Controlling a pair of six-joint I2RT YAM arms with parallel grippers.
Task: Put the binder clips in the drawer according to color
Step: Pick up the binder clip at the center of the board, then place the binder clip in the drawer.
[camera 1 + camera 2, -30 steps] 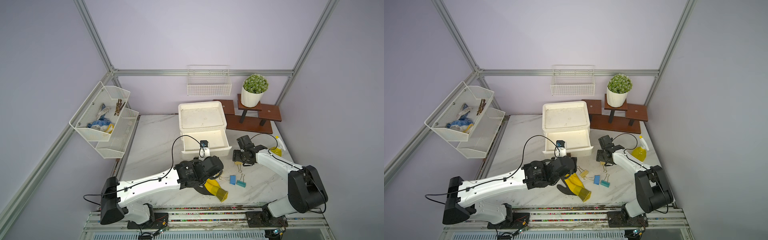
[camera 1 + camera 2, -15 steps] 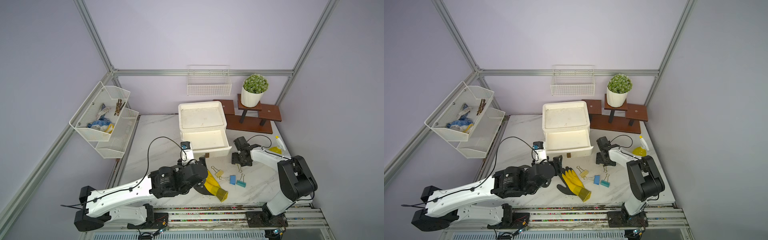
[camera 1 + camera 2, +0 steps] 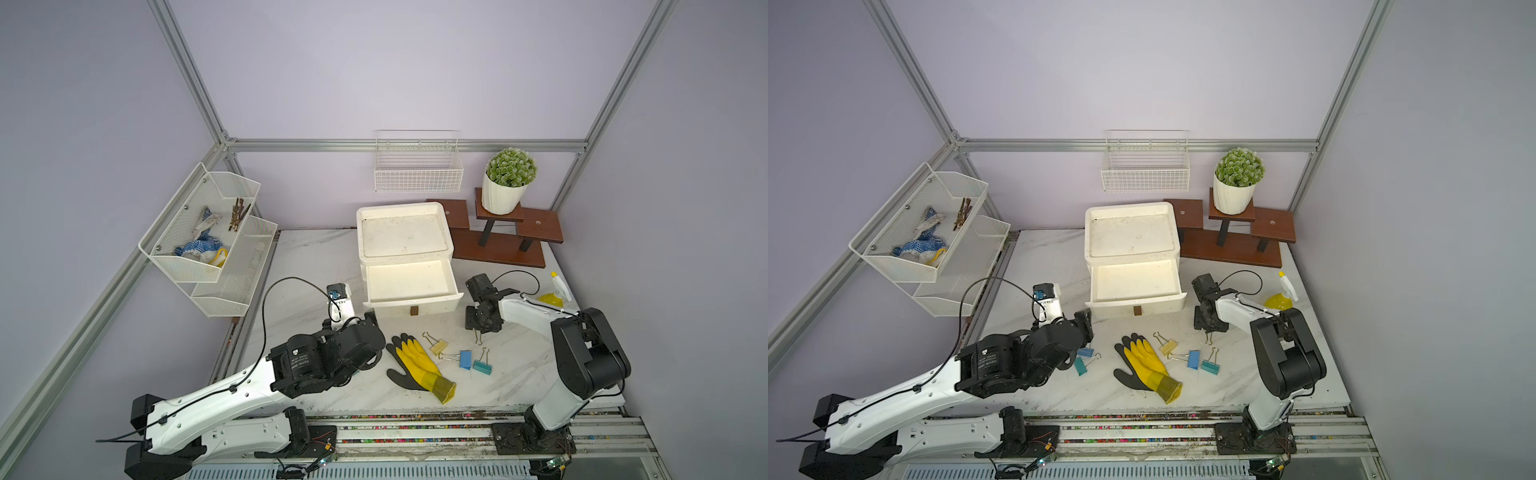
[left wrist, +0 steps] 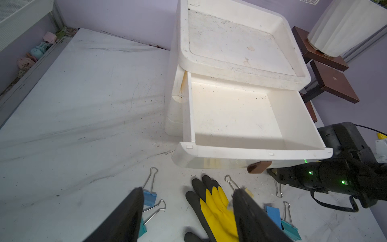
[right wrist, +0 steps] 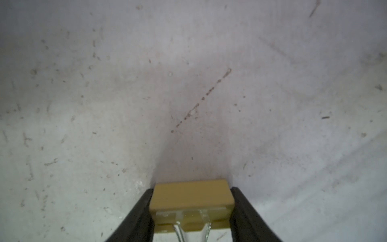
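Left of drawer (image 3: 390, 308), wall basket (image 3: 187, 270) with cloth (image 3: 200, 247)

Six binder clips (image 3: 1193, 359) total: two yellow, two blue, two teal. One glove (image 3: 1146, 361), one drawer unit (image 3: 1138, 300), one potted plant (image 3: 1235, 199).

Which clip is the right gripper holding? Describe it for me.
Find the white drawer unit; beside its open drawer the right gripper points down. Pinched in it is a pale yellow clip; the other yellow clip lies loose near the glove.
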